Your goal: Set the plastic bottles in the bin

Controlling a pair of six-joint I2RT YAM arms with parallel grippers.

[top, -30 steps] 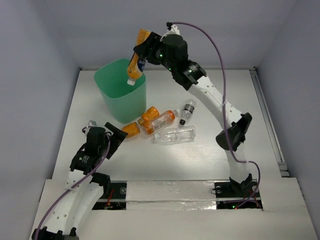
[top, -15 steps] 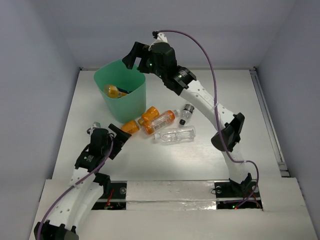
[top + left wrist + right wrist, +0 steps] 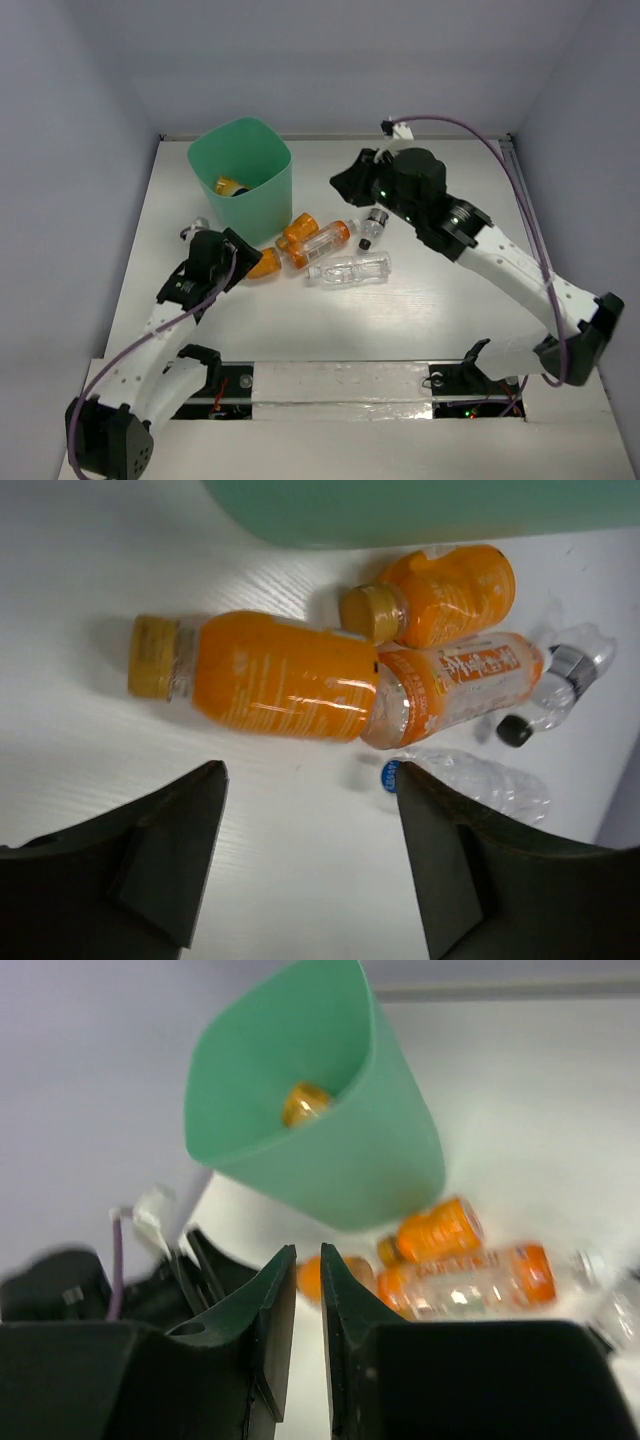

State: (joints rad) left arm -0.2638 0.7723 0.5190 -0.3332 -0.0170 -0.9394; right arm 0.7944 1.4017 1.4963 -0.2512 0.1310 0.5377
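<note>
The mint-green bin (image 3: 262, 196) stands at the back left with an orange bottle (image 3: 232, 186) lying inside; the right wrist view also shows the bin (image 3: 340, 1150) and that bottle (image 3: 303, 1102). Right of the bin lie three orange bottles (image 3: 266, 263) (image 3: 299, 225) (image 3: 327, 240), a clear black-capped bottle (image 3: 373, 227) and a clear bottle (image 3: 351, 270). My left gripper (image 3: 240, 262) is open and empty, just left of the nearest orange bottle (image 3: 270, 675), its jaws (image 3: 308, 772) wide apart short of it. My right gripper (image 3: 343, 181) hangs right of the bin, shut and empty (image 3: 308, 1250).
The table's back wall runs close behind the bin. In the left wrist view the bin's base (image 3: 420, 505) is just beyond the bottles, and the clear bottle's blue cap (image 3: 389, 775) lies beside my right-hand finger. White table surface lies in front of the bottles.
My right gripper let the orange bottle drop into the bin, then swung back right and lower and shut. My left gripper moved forward up to the nearest orange bottle.
</note>
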